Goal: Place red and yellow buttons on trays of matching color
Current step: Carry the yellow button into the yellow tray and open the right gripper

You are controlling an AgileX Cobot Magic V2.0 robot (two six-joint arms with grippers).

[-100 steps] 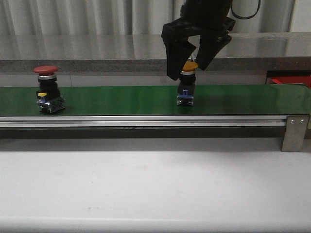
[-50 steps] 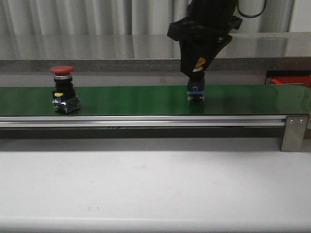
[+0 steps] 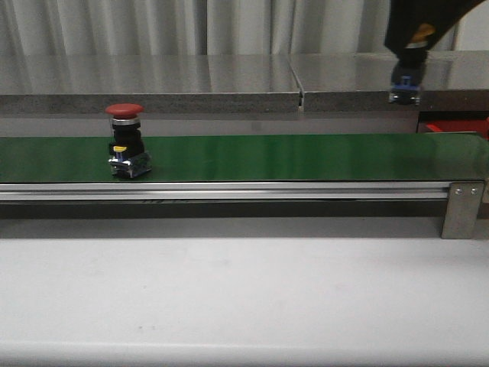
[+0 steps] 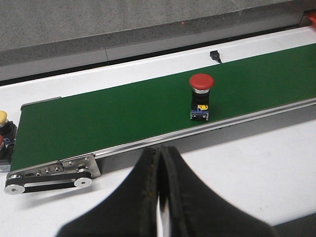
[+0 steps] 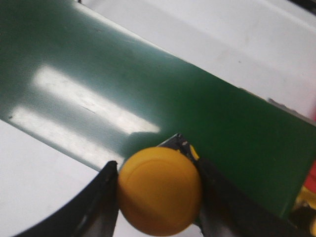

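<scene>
A red-capped button (image 3: 127, 143) stands upright on the green conveyor belt (image 3: 267, 157), left of centre; the left wrist view shows the same red button (image 4: 201, 94). My right gripper (image 3: 412, 42) is at the upper right, well above the belt, shut on the yellow button (image 3: 406, 76), whose yellow cap (image 5: 159, 190) sits clamped between the fingers (image 5: 101, 197). My left gripper (image 4: 159, 163) hovers over the white table in front of the belt, shut with nothing in it. A red tray edge (image 3: 457, 126) shows at the far right; no yellow tray is in view.
The belt's metal rail (image 3: 229, 191) and end bracket (image 3: 463, 208) run along its near side. A grey counter (image 3: 153, 80) lies behind. More buttons (image 4: 4, 129) wait beyond the belt's roller end (image 4: 49, 175). White table (image 3: 244, 298) fills the foreground.
My right gripper closed on the yellow button, lifted it off the belt and carried it up and to the right. The red button rode the belt to the right.
</scene>
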